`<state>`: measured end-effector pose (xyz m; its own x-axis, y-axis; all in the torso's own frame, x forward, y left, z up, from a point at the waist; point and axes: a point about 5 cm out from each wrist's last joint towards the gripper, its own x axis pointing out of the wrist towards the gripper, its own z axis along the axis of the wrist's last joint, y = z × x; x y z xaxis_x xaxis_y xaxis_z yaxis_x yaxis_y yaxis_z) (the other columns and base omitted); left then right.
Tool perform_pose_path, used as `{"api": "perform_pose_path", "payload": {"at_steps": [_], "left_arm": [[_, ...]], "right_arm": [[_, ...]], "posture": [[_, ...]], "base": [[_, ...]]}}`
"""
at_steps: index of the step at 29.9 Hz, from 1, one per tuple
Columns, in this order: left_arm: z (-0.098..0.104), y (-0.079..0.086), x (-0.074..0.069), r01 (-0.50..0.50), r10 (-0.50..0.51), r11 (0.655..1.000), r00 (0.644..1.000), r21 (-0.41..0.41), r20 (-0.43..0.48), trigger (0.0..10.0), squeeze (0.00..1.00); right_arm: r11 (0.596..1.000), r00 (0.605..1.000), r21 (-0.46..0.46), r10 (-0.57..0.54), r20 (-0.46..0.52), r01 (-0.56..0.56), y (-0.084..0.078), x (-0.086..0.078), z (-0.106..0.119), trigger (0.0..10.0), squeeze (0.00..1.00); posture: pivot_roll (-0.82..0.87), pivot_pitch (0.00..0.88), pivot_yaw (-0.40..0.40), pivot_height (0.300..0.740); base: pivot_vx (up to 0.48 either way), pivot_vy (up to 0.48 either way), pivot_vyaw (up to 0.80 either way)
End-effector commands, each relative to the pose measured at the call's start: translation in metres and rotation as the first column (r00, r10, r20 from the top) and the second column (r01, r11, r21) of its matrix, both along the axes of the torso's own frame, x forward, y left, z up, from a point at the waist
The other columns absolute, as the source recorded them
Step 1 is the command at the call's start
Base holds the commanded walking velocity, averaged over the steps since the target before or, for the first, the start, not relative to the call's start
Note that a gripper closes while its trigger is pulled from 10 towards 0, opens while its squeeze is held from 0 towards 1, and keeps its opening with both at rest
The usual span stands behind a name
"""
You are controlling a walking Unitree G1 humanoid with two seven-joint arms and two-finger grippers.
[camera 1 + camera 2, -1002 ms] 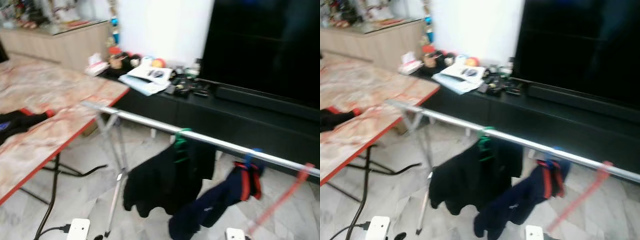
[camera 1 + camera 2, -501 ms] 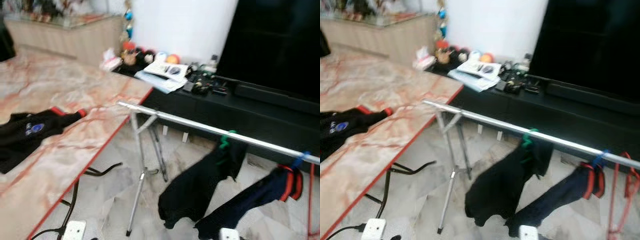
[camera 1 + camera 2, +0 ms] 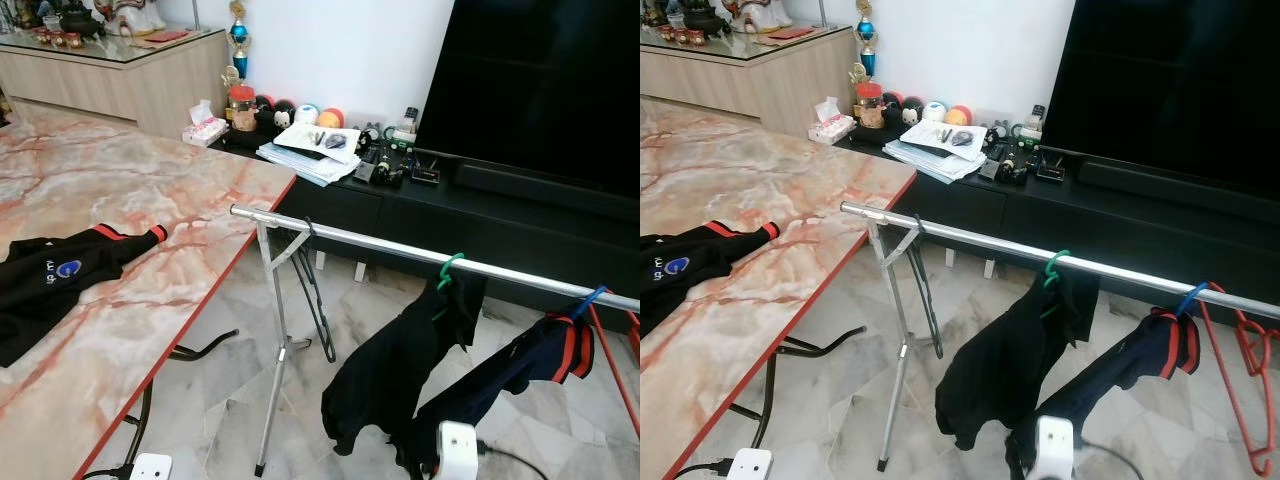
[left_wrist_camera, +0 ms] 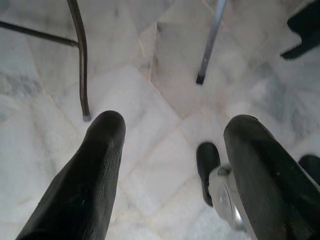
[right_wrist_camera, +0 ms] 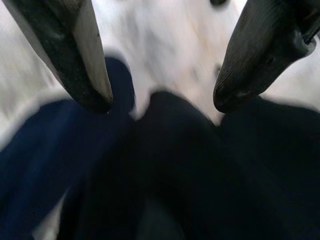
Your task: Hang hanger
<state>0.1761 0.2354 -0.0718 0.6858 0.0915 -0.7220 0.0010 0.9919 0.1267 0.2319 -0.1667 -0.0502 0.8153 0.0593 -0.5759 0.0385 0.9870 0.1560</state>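
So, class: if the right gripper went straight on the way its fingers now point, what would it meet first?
Most likely the dark hanging clothing just beyond the open right gripper, with pale floor behind it. Blur makes the depth uncertain.

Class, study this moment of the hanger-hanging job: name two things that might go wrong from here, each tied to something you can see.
1. The rail stands on thin legs; a bump while hanging could tip it.
2. The black garment and the navy one hang low beside the open right gripper, which might snag them.
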Motion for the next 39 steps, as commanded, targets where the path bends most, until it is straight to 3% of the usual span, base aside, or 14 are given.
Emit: {"api": "perform_pose_path", "payload": {"at_steps": [1, 5, 12, 14, 15, 16, 17, 24, 25, 26, 28, 30, 39], "left_arm": [[-0.005, -0.003, -0.006, 0.013, -0.013, 1.000, 0.999, 0.005, -0.037, 10.0, 0.00], [-0.007, -0.004, -0.009, 0.010, -0.010, 1.000, 0.998, 0.006, -0.060, 10.0, 0.00], [-0.011, -0.006, -0.015, 0.017, -0.016, 1.000, 0.996, 0.006, -0.086, 10.0, 0.00], [-0.011, -0.006, -0.016, 0.021, -0.021, 1.000, 0.996, 0.006, -0.092, 10.0, 0.00], [-0.011, -0.006, -0.016, 0.023, -0.022, 1.000, 0.995, 0.006, -0.093, 10.0, 0.00], [-0.011, -0.006, -0.016, 0.024, -0.023, 1.000, 0.995, 0.006, -0.094, 10.0, 0.00], [-0.011, -0.006, -0.016, 0.028, -0.028, 1.000, 0.995, 0.005, -0.095, 10.0, 0.00], [-0.010, -0.005, -0.014, 0.029, -0.029, 1.000, 0.995, 0.007, -0.093, 10.0, 0.00], [-0.010, -0.005, -0.013, 0.029, -0.029, 1.000, 0.995, 0.007, -0.091, 10.0, 0.00], [-0.009, -0.005, -0.012, 0.029, -0.028, 1.000, 0.996, 0.007, -0.089, 10.0, 0.00], [-0.009, -0.005, -0.012, 0.029, -0.028, 1.000, 0.996, 0.007, -0.088, 10.0, 0.00], [-0.009, -0.005, -0.010, 0.027, -0.026, 1.000, 0.996, 0.008, -0.085, 10.0, 0.00], [-0.010, -0.004, -0.013, 0.021, -0.020, 1.000, 0.996, 0.009, -0.088, 10.0, 0.00]], "right_arm": [[0.999, 0.998, 0.031, 0.011, 0.059, -0.013, 0.002, 0.006, 0.007, 10.0, 0.00], [0.993, 0.988, 0.071, 0.090, 0.124, -0.099, 0.007, 0.011, 0.014, 10.0, 0.00], [0.991, 0.972, 0.067, 0.100, 0.213, -0.116, 0.007, 0.024, 0.030, 10.0, 0.01], [0.988, 0.963, 0.085, 0.107, 0.246, -0.132, 0.010, 0.030, 0.037, 10.0, 0.19], [0.988, 0.962, 0.085, 0.106, 0.251, -0.131, 0.010, 0.032, 0.038, 10.0, 0.73], [0.988, 0.962, 0.085, 0.105, 0.253, -0.130, 0.010, 0.033, 0.039, 10.0, 0.73], [0.990, 0.961, 0.080, 0.094, 0.262, -0.119, 0.010, 0.039, 0.043, 10.0, 1.00], [0.994, 0.953, 0.056, 0.070, 0.294, -0.091, 0.012, 0.062, 0.060, 10.0, 0.96], [0.995, 0.952, 0.046, 0.066, 0.300, -0.084, 0.012, 0.068, 0.065, 10.0, 0.04], [0.997, 0.950, 0.034, 0.057, 0.308, -0.071, 0.012, 0.076, 0.072, 10.0, 0.00], [0.997, 0.949, 0.031, 0.052, 0.311, -0.065, 0.012, 0.079, 0.074, 10.0, 0.00], [0.999, 0.949, 0.026, 0.033, 0.312, -0.043, 0.014, 0.093, 0.086, 10.0, 0.00], [1.000, 0.960, -0.019, 0.010, 0.278, -0.005, 0.015, 0.105, 0.094, 10.0, 0.00]], "posture": [[0.16, 0.018, -0.046, 0.740], [0.16, 0.015, -0.046, 0.740], [0.15, 0.001, -0.044, 0.740], [0.15, 0.001, -0.044, 0.740], [0.15, 0.001, -0.044, 0.740], [0.15, 0.001, -0.044, 0.740], [0.15, 0.000, -0.038, 0.740], [0.16, 0.000, -0.033, 0.740], [0.16, 0.000, -0.032, 0.740], [0.16, 0.000, -0.031, 0.740], [0.16, 0.000, -0.031, 0.740], [0.17, 0.003, -0.032, 0.740], [0.18, 0.014, -0.032, 0.740]], "base": [[0.000, 0.000, 0.00], [0.000, 0.000, 0.00], [0.000, 0.000, 0.00], [0.000, 0.000, 0.00], [0.000, 0.000, 0.00], [0.000, 0.000, 0.00], [0.000, 0.000, 0.00], [0.000, 0.000, 0.00], [0.000, 0.000, 0.00], [0.000, 0.000, 0.00], [0.000, 0.000, 0.00], [0.000, 0.000, 0.00], [0.000, 0.000, 0.00]]}}
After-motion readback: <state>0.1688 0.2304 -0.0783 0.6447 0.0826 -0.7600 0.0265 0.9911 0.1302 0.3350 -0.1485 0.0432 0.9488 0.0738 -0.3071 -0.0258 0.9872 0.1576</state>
